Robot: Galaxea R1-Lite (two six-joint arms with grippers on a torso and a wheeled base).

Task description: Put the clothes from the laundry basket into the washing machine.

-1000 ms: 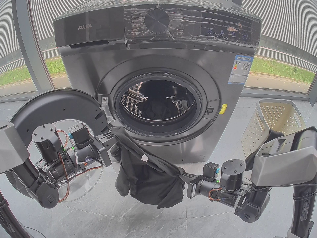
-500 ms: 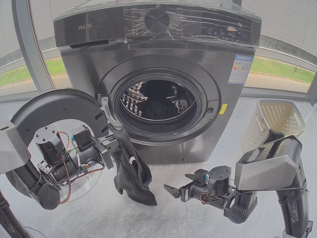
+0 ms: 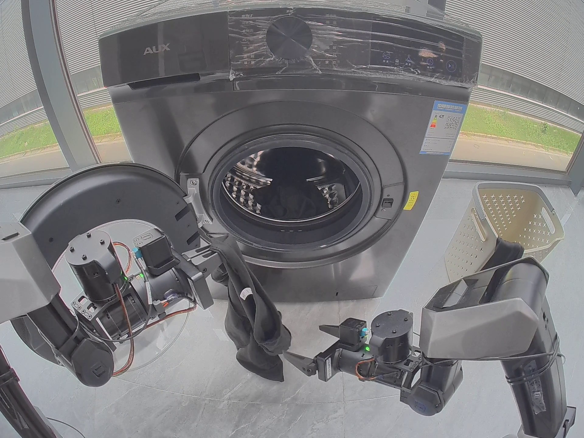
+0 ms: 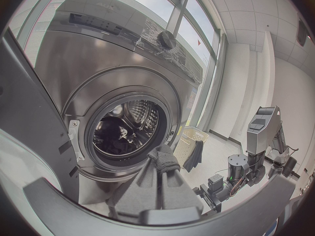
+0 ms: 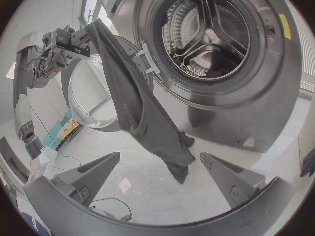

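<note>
Your left gripper (image 3: 213,254) is clamped on the top of a black garment (image 3: 252,317), with a bunch of the cloth pinched between its closed fingers. It holds the garment up just in front of the lower left rim of the drum opening (image 3: 292,193), right beside the door hinge. From there the garment hangs down in a long, loose fold toward the floor (image 3: 201,390). You cannot tell whether its lower end touches the tiles. The washing machine (image 3: 280,98) stands straight ahead of you, and its round door (image 3: 103,199) is swung wide open to the left, behind your left arm. Dark clothes (image 3: 293,201) already lie at the bottom of the drum. Your right gripper (image 3: 307,347) sits low over the floor in front of the machine. Its fingers are spread wide with nothing between them, and the tips point at the garment's lower end, just beside it. The laundry basket (image 3: 517,214) stands on the floor off the machine's right front corner, well apart from both grippers. Another dark piece (image 3: 506,252) is draped over its near rim.
</note>
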